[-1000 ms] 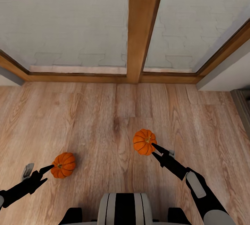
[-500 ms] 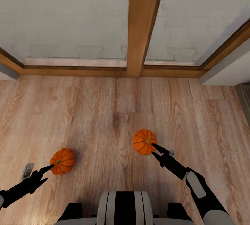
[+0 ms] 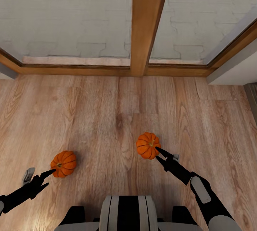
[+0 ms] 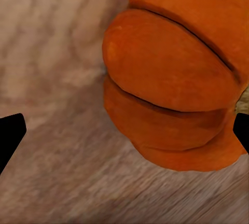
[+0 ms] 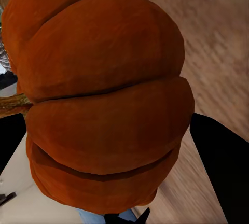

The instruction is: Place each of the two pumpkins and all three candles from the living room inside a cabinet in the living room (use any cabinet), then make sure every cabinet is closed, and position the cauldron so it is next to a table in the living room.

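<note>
Two pumpkins in play, one per arm. Right gripper (image 3: 157, 151) is clamped on the right pumpkin (image 3: 147, 145), pinching it at the edge nearest the arm; the right wrist view has that pumpkin (image 5: 104, 105) packed between the dark fingers (image 5: 220, 156), stem out sideways, so it's gripped across the ribs, probably the easiest hold on a squat round thing. Whether it rests on the wood floor (image 3: 107, 116) or hangs above it, can't tell from overhead. Left gripper (image 3: 48, 179) sits spread apart with its upper tip just touching or just beside the left pumpkin (image 3: 63, 164); in the left wrist view the pumpkin (image 4: 176, 84) is off to one side of the gap, finger tips (image 4: 10, 136) wide at the frame edges, nothing squeezed yet. Looks like it is lining up for a second grab so both go to storage in one trip. Window frame (image 3: 146, 27) ahead; both pumpkins lie well short of it.
</note>
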Robot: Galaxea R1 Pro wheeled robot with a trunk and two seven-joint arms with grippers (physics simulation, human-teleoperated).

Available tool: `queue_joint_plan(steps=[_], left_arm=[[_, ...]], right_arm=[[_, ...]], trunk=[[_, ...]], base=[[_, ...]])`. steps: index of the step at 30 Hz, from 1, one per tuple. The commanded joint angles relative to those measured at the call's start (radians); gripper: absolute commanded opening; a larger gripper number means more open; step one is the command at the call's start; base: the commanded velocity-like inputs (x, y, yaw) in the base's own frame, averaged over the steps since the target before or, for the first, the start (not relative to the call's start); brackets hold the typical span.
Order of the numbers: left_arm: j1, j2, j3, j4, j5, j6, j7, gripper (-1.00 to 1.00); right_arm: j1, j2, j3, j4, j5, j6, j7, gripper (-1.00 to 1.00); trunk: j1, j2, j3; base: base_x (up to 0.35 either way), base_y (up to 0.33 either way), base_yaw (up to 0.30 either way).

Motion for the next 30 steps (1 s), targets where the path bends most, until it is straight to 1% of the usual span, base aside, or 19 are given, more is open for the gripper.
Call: queue_joint_plan(steps=[1, 6, 15, 21, 27, 30], left_arm=[[0.000, 0.000, 0.000, 0.000, 0.000, 0.001, 0.000, 1.00], [0.000, 0.000, -0.001, 0.000, 0.000, 0.000, 0.000, 1.00], [0.000, 0.000, -0.001, 0.000, 0.000, 0.000, 0.000, 1.00], [0.000, 0.000, -0.001, 0.000, 0.000, 0.000, 0.000, 1.00], [0.000, 0.000, -0.001, 0.000, 0.000, 0.000, 0.000, 1.00], [0.000, 0.000, 0.000, 0.000, 0.000, 0.000, 0.000, 1.00]], right_arm=[[0.000, 0.000, 0.000, 0.000, -0.002, 0.001, 0.002, -1.00], [0.000, 0.000, 0.000, 0.000, -0.002, 0.001, 0.001, -1.00], [0.000, 0.000, 0.000, 0.000, -0.002, 0.001, 0.000, -1.00], [0.000, 0.001, 0.000, 0.000, -0.002, 0.001, 0.000, -1.00], [0.000, 0.001, 0.000, 0.000, -0.002, 0.001, 0.000, -1.00], [0.000, 0.001, 0.000, 0.000, -0.002, 0.001, 0.000, -1.00]], trunk=[[0.000, 0.000, 0.000], [0.000, 0.000, 0.000], [0.000, 0.000, 0.000], [0.000, 0.000, 0.000], [0.000, 0.000, 0.000], [0.000, 0.000, 0.000]], base=[[0.005, -0.013, 0.000], [0.016, -0.078, 0.000], [0.004, -0.014, 0.000], [0.121, -0.112, 0.000], [0.028, -0.016, 0.000], [0.158, -0.002, 0.000]])
